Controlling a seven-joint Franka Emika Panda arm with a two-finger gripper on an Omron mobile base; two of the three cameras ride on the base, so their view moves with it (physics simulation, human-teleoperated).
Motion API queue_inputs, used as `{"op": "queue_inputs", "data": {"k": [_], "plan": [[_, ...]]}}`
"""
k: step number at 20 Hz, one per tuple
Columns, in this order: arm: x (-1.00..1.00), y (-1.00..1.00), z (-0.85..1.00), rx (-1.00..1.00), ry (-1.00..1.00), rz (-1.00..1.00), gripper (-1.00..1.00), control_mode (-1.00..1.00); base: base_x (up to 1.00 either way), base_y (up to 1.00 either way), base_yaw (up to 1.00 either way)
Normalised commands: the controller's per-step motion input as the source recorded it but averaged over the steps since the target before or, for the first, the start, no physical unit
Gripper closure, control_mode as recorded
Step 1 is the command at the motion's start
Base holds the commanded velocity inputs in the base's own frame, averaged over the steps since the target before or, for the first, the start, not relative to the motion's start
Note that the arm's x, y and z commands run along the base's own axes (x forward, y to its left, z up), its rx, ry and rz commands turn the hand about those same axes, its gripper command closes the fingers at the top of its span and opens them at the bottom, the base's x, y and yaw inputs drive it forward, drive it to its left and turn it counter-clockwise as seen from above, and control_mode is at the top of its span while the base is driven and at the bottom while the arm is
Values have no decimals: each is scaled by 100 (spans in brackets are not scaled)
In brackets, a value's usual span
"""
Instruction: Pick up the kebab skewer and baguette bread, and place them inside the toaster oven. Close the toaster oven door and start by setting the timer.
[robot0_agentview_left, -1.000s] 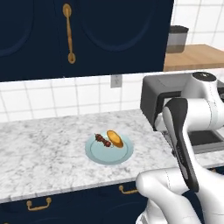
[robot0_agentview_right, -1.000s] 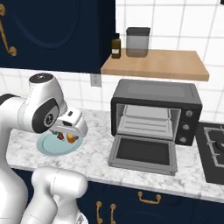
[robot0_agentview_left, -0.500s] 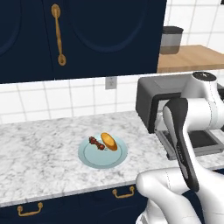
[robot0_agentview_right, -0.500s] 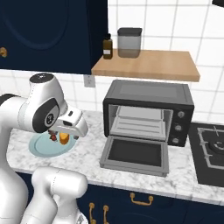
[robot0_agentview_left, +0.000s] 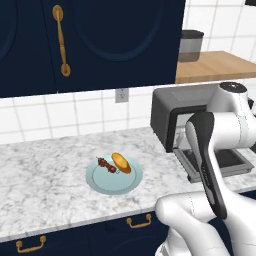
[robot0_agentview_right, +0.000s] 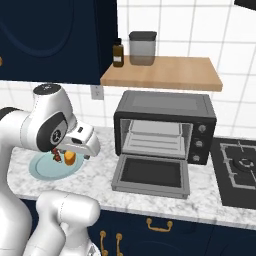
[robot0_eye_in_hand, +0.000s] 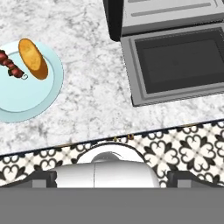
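A: Plate contents?
B: Pale blue plate holds kebab skewer at 10 o'clock, baguette bread just beside it at 1.
A: Oven?
B: Toaster oven cavity empty, toaster oven door dropped flat. Gripper spread wide, holding nothing.

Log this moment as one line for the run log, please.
stage: approach, nothing picked | skewer and bread: side by side on plate | oven door: dropped open | pincer: open, empty

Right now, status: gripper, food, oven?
Gripper open, empty. Kebab skewer and baguette bread side by side on pale blue plate. Toaster oven door down. Path clear.
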Motion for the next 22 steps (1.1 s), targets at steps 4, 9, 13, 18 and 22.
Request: {"op": "queue_inputs", "data": {"k": [4, 9, 13, 18, 22], "plan": [[0, 0, 0, 0, 0, 0, -100, 100, 0, 0, 0], [0, 0, 0, 0, 0, 0, -100, -100, 0, 0, 0], [-5, -49, 0, 0, -3, 0, -100, -100, 0, 0, 0], [-2, -100, 0, 2, -6, 0, -100, -100, 0, 0, 0], [0, -71, -1, 0, -17, 1, -100, -100, 0, 0, 0]]}}
